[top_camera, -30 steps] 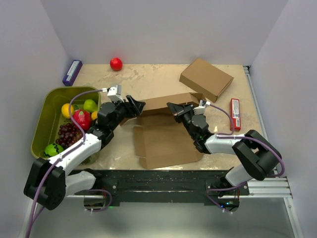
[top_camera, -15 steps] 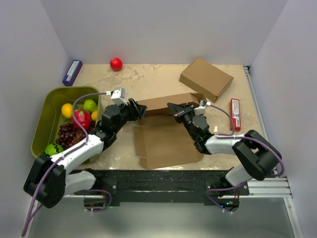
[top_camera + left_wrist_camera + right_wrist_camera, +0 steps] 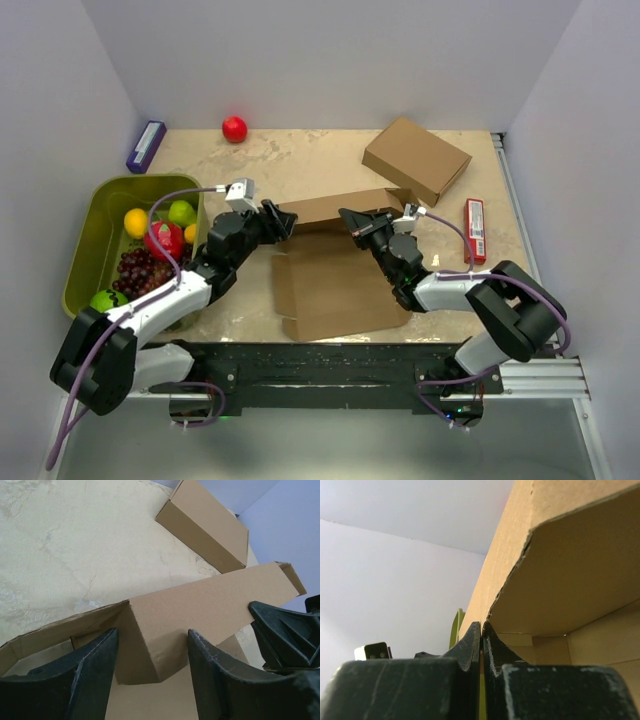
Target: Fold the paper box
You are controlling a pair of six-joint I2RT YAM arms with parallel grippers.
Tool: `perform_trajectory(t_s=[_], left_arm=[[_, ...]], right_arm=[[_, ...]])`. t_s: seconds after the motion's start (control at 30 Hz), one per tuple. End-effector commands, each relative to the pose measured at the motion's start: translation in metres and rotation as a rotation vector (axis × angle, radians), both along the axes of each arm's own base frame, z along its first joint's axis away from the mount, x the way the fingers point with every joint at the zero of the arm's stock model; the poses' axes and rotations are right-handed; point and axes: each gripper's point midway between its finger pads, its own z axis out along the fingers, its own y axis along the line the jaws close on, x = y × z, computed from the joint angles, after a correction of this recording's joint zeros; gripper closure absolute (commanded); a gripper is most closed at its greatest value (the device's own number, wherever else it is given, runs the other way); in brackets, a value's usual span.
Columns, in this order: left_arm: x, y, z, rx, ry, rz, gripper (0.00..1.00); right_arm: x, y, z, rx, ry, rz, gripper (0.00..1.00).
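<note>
Left tool (image 3: 284, 222), spread apart, straddles the paper box's (image 3: 330, 285) twelve o'clock wall while the right tool (image 3: 346, 214), closed tight, braces it upright.

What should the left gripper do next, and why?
Probably close the left gripper on the box's folded corner. Its fingers flank that corner without clearly pinching it, while the right gripper is shut on the raised wall, holding it up.
</note>
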Motion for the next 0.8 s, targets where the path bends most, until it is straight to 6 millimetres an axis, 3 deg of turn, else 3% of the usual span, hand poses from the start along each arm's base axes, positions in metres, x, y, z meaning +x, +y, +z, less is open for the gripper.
perform_trajectory(t_s=[0.0,0.07,0.3,0.53,0.77], left_arm=[[-0.006,0.014,0.006,0.032,-0.073,0.029,0.31],[-0.011,0.018,0.008,0.038,-0.101,0.033,0.29],[-0.027,0.034,-0.032,0.09,-0.02,0.061,0.3],[-0.032,0.04,-0.051,0.086,0.004,0.079,0.45],[-0.02,0.033,-0.061,0.113,0.012,0.065,0.55]], right_arm=[[0.002,-0.004,-0.014,-0.057,0.003,-0.021,1.0],[0.003,-0.004,-0.015,-0.054,0.007,-0.022,1.0],[0.002,-0.003,-0.016,-0.043,0.011,-0.016,1.0],[0.001,-0.004,-0.014,-0.041,0.009,-0.016,1.0],[0.0,-0.005,-0.014,-0.033,0.009,-0.014,1.0]])
